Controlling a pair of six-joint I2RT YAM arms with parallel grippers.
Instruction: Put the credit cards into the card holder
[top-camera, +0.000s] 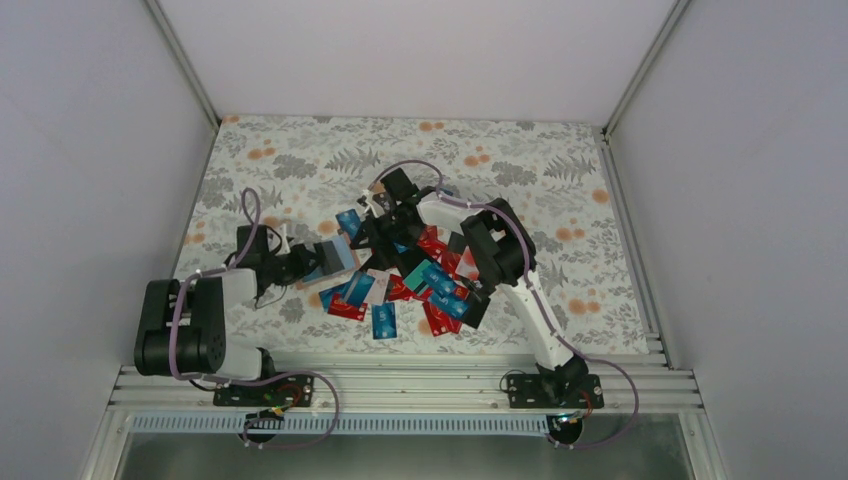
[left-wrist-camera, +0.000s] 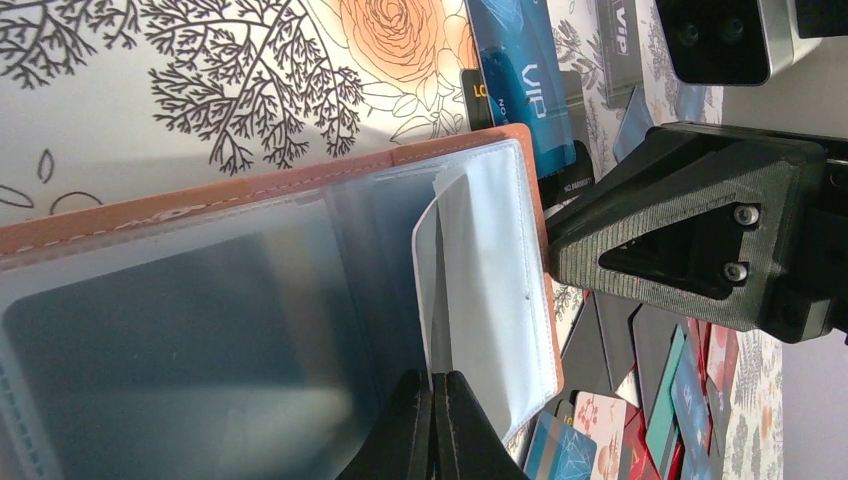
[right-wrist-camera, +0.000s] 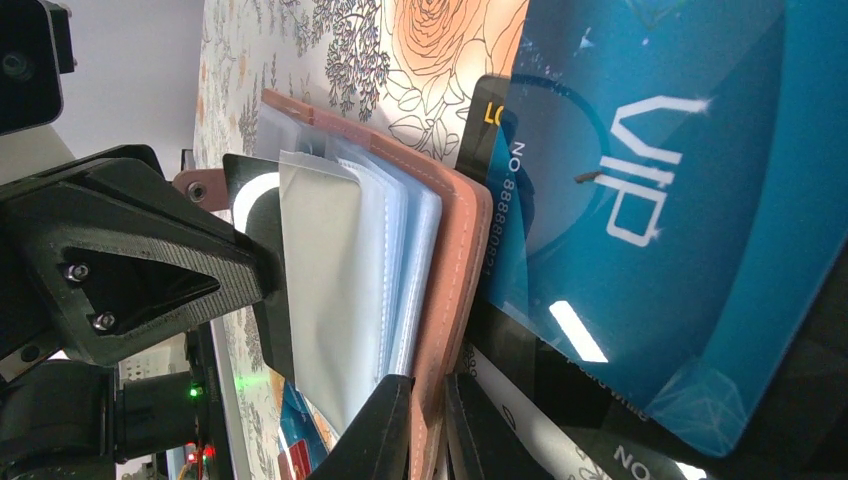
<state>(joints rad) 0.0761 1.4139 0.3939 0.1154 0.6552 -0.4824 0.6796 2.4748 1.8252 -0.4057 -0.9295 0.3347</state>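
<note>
Two end effectors meet at the card holder (left-wrist-camera: 300, 290), which is seen open over the flowered table (top-camera: 300, 150), left of centre. The left end effector (left-wrist-camera: 432, 378) is closed tight, with one clear sleeve of the holder pinched between its fingertips. The right end effector (right-wrist-camera: 425, 392) is nearly closed, and the holder's tan cover seems to be gripped between its fingers, though the contact is partly hidden. A blue VIP card (right-wrist-camera: 650, 200) is seen just beyond the cover, over a black card (right-wrist-camera: 492, 140). The other credit cards (top-camera: 430, 285) are heaped on the table beneath the right arm, close beside the holder.
</note>
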